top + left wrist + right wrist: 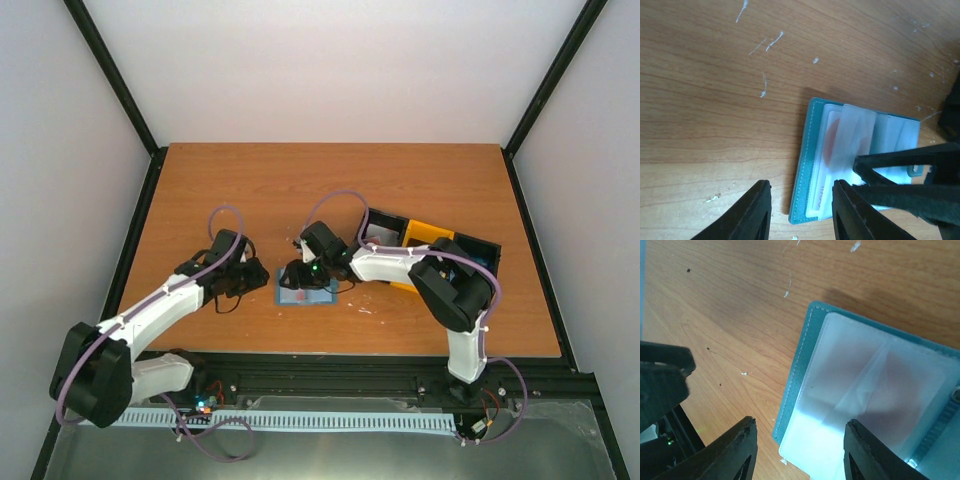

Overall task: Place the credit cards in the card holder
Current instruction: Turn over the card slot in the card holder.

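The teal card holder (305,293) lies open on the table between the two grippers. In the left wrist view the card holder (807,165) shows clear plastic sleeves, with a red-and-white credit card (828,142) inside one. In the right wrist view the card holder (797,375) shows a reddish card (905,392) faintly through the sleeves. My left gripper (801,187) is open and empty, its jaws in the air to the left of the holder. My right gripper (801,424) is open and empty, straddling the holder's edge and hovering over the sleeves. Its black fingers (910,172) show in the left wrist view.
A black-and-yellow compartment tray (432,243) stands to the right, behind the right arm. The left gripper's body (662,382) shows at the left of the right wrist view. Small white flecks lie on the wooden table (300,185).
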